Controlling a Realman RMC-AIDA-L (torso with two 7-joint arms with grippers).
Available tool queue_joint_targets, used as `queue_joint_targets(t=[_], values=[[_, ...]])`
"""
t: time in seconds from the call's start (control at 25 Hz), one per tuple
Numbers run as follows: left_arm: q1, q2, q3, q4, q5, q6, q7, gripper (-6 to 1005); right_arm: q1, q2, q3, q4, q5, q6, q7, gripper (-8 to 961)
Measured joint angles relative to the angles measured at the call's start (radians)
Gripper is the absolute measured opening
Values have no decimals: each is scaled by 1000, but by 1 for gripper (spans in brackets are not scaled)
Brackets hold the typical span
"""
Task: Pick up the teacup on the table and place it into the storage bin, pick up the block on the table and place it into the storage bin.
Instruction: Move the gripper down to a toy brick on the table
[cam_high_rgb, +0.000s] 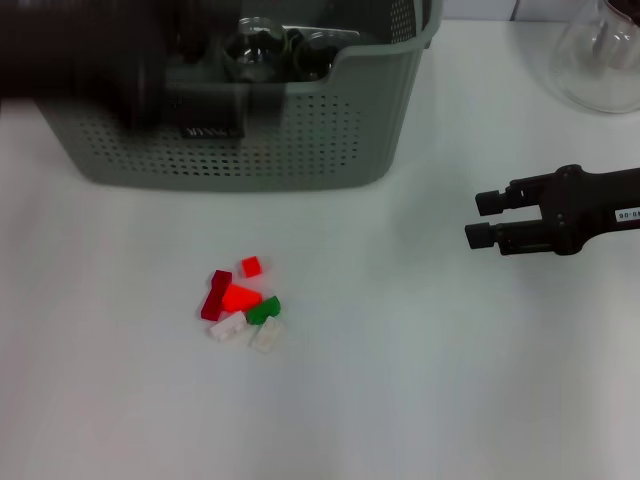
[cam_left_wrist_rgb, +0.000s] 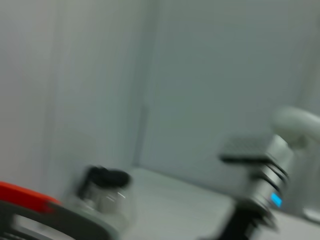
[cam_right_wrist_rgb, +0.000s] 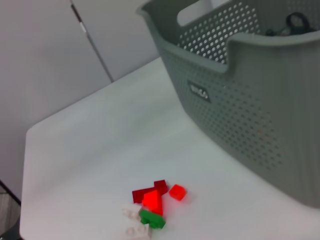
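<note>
The grey-green perforated storage bin (cam_high_rgb: 250, 140) stands at the back of the white table, also near in the right wrist view (cam_right_wrist_rgb: 260, 100). Clear glassware that looks like the teacup (cam_high_rgb: 262, 45) lies inside it. A small heap of blocks (cam_high_rgb: 241, 300) sits mid-table: red, dark red, green and white pieces, with one small red block (cam_high_rgb: 251, 266) slightly apart; the heap shows again in the right wrist view (cam_right_wrist_rgb: 152, 202). My left arm (cam_high_rgb: 90, 60) is a dark blur over the bin's left part. My right gripper (cam_high_rgb: 483, 219) hovers open and empty at the right, well away from the blocks.
A clear glass flask (cam_high_rgb: 605, 55) stands at the back right corner. The left wrist view shows a wall and a glass jug with a black lid (cam_left_wrist_rgb: 105, 192). Bare white tabletop (cam_high_rgb: 420, 380) surrounds the heap.
</note>
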Motion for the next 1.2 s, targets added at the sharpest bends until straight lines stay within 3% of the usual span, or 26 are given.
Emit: queue_joint_targets(t=[0.12, 0.28, 0.44, 0.56, 0.8, 0.96, 1.2], values=[[30, 2, 22, -26, 7, 108, 117, 803, 0, 0, 15, 4, 0, 1, 1, 598], [58, 5, 140, -56, 116, 133, 219, 867, 1, 5, 20, 9, 1, 15, 7, 597], [-6, 4, 279, -83, 341, 103, 237, 862, 6, 12, 18, 14, 0, 27, 24, 597], [-102, 3, 385, -144, 496, 76, 234, 861, 9, 14, 18, 21, 0, 34, 32, 597], [-255, 0, 517, -264, 690, 18, 232, 856, 8, 21, 20, 21, 1, 34, 49, 597], [-279, 1, 588, -279, 718, -30, 239, 851, 2, 30, 20, 22, 1, 46, 50, 597], [-281, 0, 767, -299, 779, -140, 239, 843, 2, 31, 21, 35, 0, 58, 51, 597]])
